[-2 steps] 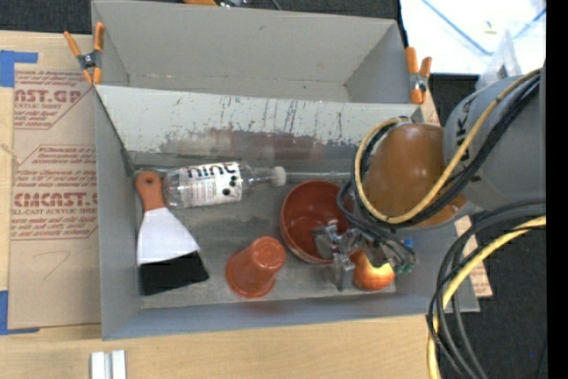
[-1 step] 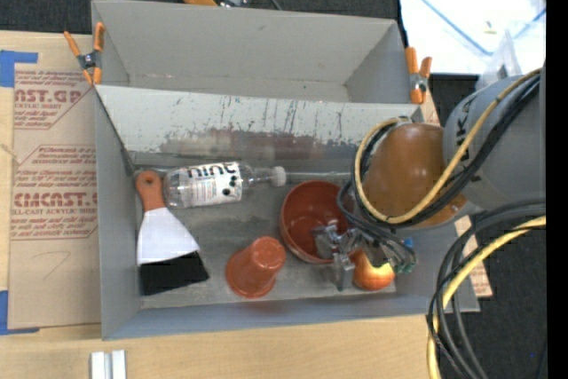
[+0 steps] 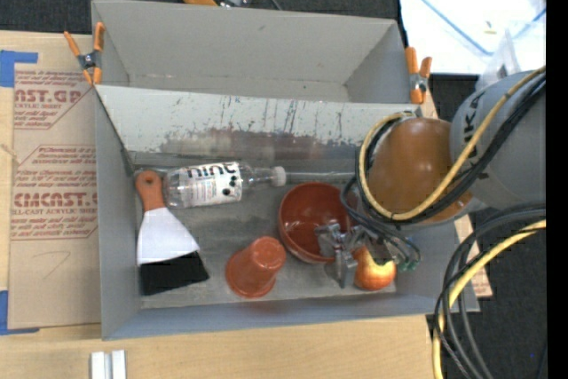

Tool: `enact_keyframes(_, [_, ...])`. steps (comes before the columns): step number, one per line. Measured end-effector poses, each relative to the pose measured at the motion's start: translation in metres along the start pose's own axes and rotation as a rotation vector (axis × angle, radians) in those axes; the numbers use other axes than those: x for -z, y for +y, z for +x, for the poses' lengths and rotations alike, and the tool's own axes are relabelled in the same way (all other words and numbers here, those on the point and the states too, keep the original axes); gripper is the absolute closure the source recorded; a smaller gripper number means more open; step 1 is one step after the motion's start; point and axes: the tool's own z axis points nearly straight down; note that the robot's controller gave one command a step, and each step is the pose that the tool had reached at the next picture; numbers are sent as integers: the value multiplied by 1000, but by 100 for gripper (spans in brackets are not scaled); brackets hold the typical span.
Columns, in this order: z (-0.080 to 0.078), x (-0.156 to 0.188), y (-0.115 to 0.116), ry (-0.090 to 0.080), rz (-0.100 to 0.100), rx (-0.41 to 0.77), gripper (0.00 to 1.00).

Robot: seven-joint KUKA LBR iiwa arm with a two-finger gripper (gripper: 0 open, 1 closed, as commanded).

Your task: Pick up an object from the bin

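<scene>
My gripper (image 3: 343, 255) is low in the bin's front right corner, under the orange dome of the wrist. It sits between the rim of a red bowl (image 3: 306, 217) on its left and a small red-and-yellow apple (image 3: 375, 272) on its right. The apple lies against the bin's front wall and looks to be touching the gripper's right side. An orange plastic cup (image 3: 256, 266) stands upside down left of the bowl.
A clear bottle with a black-and-white label (image 3: 209, 183) lies along the back of the floor. A brush with an orange handle, white body and black bristles (image 3: 163, 244) lies at the front left. The arm and its cables cover the bin's right side.
</scene>
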Motion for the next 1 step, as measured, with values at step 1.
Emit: enact_keyframes(1, [-1,44,1,1,0,1,100])
